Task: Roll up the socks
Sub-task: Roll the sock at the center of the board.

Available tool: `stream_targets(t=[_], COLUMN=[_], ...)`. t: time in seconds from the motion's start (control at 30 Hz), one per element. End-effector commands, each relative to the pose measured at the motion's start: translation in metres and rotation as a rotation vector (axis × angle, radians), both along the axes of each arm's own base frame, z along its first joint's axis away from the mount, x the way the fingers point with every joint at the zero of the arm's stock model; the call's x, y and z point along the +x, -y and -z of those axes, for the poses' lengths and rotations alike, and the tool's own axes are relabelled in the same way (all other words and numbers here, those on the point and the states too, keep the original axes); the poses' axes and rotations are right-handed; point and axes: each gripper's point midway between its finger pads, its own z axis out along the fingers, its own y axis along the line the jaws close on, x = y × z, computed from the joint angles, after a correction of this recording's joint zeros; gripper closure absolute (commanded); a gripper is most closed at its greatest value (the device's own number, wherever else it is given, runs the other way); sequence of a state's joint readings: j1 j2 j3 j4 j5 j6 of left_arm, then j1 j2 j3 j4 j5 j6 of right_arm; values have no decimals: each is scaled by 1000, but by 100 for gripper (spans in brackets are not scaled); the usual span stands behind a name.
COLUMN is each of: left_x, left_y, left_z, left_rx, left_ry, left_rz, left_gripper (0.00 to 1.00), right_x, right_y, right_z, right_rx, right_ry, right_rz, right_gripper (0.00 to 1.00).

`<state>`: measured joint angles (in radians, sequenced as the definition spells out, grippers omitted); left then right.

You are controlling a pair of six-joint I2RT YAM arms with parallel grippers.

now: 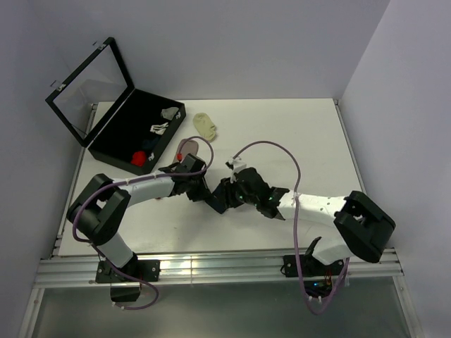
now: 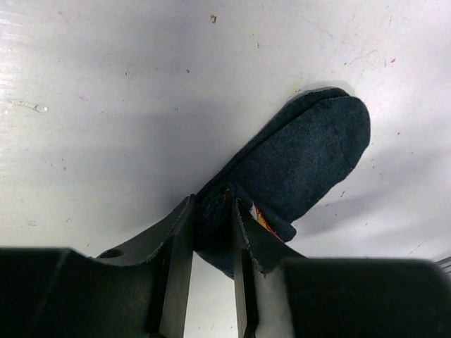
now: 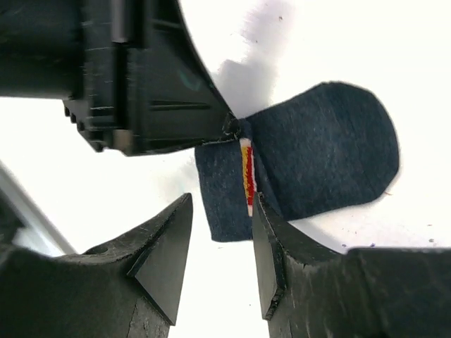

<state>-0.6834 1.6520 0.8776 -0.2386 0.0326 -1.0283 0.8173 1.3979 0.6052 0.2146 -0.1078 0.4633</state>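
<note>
— What's the navy sock [image 2: 303, 155] like?
— Matt, felty and flat on the scuffed white table [image 2: 106, 105]. Its long axis runs from the folded end up-right to a rounded toe.
— Who holds it?
— The left gripper [image 2: 213, 204] pinches the fold. Both wrist views show red, yellow and white there. The right gripper [image 3: 222, 201] gapes, holding nothing.

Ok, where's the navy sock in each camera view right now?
Top external: navy sock mid-table, between left gripper and right gripper, hard to tell from them.
Left wrist: centre-right, near end pinched in the left gripper.
Right wrist: centre-right, above the open right gripper.
Shared landmark: the left gripper clamped on the sock's folded end, upper left in the right wrist view.
</note>
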Motion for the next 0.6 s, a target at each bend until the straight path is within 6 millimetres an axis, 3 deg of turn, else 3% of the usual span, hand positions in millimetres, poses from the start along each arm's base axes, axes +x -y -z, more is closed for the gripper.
stream_targets(t=[0.0, 0.13, 0.33, 0.43, 0.57], left_x=[-13, -13, -10, -9, -9], left_y=[-14, -14, -11, -10, -11], left_z=[14, 16, 16, 14, 14], left_rx=[102, 108, 111, 111, 115], left_ry=[-47, -52, -50, -47, -44], left_rz=[40, 43, 51, 55, 64], left_gripper=[70, 70, 70, 69, 70], right_x=[18, 3, -6, -8, -4], right_y=[18, -5, -28, -31, -20], right_z=[-5, -5, 12, 29, 51], right_rx=[-227, -308, -404, -466, -554], right_ry=[173, 253, 308, 316, 322], right_rz=[66, -10, -76, -84, -47], right_gripper=[53, 53, 52, 52, 53])
